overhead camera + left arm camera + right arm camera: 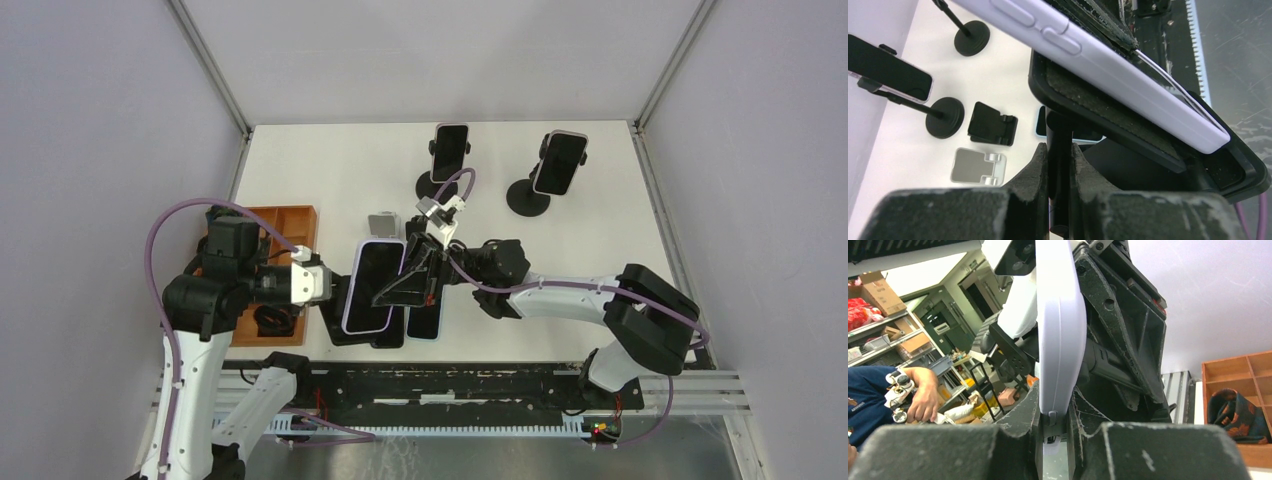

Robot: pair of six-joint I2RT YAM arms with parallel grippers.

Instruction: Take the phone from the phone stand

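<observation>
- Top view: the phone is seen tilted, screen up, in the phone stand near the front left of the table.
- The left gripper is brought in at the phone's left side, and the right gripper is laid across its right edge.
- A wooden tray is noted beside the left arm. A second mounted phone and a third mounted phone are stood at the far side.
- Left wrist view: the left gripper is clenched on the black stem of the phone stand, just under its cradle.
- The phone is seated in that cradle, with its lavender edge and side buttons shown.
- A black folding stand and a silver folding stand are seen on the table beyond.
- Right wrist view: the right gripper is clamped on the edge of the phone, one finger on each face.
- The frame of the phone stand is seen against the phone's back.
</observation>
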